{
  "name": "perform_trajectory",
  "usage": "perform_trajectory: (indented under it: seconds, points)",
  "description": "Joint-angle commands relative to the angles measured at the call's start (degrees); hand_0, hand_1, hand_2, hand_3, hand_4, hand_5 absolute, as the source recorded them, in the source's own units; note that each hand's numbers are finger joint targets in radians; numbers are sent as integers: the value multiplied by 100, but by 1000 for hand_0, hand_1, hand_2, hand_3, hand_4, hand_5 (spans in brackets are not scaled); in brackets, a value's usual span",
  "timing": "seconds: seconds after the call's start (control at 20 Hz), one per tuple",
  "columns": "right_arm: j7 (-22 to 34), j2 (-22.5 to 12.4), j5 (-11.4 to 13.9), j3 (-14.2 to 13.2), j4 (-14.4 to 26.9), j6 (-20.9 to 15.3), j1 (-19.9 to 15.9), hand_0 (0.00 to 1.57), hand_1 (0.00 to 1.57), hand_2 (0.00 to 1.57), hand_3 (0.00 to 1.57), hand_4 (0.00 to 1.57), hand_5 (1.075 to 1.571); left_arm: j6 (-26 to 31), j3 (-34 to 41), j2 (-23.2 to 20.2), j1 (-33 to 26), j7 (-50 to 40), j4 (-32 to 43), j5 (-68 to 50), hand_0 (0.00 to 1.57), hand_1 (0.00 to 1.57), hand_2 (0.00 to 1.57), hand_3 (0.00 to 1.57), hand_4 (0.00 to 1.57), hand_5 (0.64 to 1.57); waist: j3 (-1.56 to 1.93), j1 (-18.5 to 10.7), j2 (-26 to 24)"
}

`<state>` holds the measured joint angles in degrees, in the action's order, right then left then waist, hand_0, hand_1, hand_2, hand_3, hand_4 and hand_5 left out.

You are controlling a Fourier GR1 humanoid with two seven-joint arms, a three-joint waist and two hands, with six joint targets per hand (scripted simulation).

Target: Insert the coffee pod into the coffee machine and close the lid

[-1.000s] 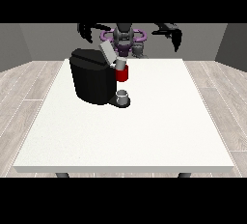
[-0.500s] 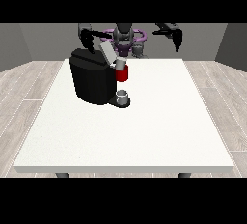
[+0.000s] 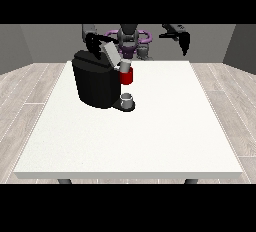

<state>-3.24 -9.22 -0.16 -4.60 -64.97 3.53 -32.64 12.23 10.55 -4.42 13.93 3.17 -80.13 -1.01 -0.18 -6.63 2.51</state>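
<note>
One hand (image 3: 93,43) above coffee machine (image 3: 97,81) | lid (image 3: 112,55) tilted up

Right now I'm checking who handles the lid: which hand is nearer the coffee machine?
The right hand, at the view's left, hangs just above the coffee machine, near its raised lid. The left hand, at the view's right, is raised far off to the side.

Coffee machine (image 3: 97,83) on table (image 3: 150,136), rear left; cup (image 3: 127,101) under spout.

Black coffee machine (image 3: 97,81) upright at table's far left, grey lid (image 3: 111,53) raised.
</note>
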Motion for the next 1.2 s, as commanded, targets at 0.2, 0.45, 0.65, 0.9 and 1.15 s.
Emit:
perform_trajectory:
  seconds: [0.2, 0.45, 0.65, 0.9, 1.15]
  points:
    - [216, 158, 113, 29, 355, -123, -429, 0, 0, 0, 0, 0, 1571, 88, -61, -74, -171, 106, 68, -141, 0, 0, 0, 0, 0, 1571, 17, -75, 50]
    - [-73, 234, 212, 83, 561, -134, -393, 0, 0, 0, 0, 0, 1571, -91, -198, 26, -249, 221, -9, 6, 0, 0, 0, 0, 0, 1571, 17, -126, 102]
    - [-59, 320, 341, 217, 414, -219, -847, 0, 0, 0, 0, 0, 1571, 18, 221, -433, 221, 653, 587, -102, 0, 0, 0, 0, 141, 1571, 15, 52, 463]
    - [23, 273, 348, 140, 664, -161, -1024, 0, 0, 0, 0, 154, 1571, 20, 110, -396, 162, 240, 433, -223, 0, 0, 0, 0, 156, 1571, 17, -90, 241]
    - [191, 376, 588, 499, 486, 8, -1152, 0, 0, 0, 0, 215, 1571, -140, 160, -377, 257, 346, 663, -195, 0, 0, 0, 0, 154, 1571, 16, 120, 108]
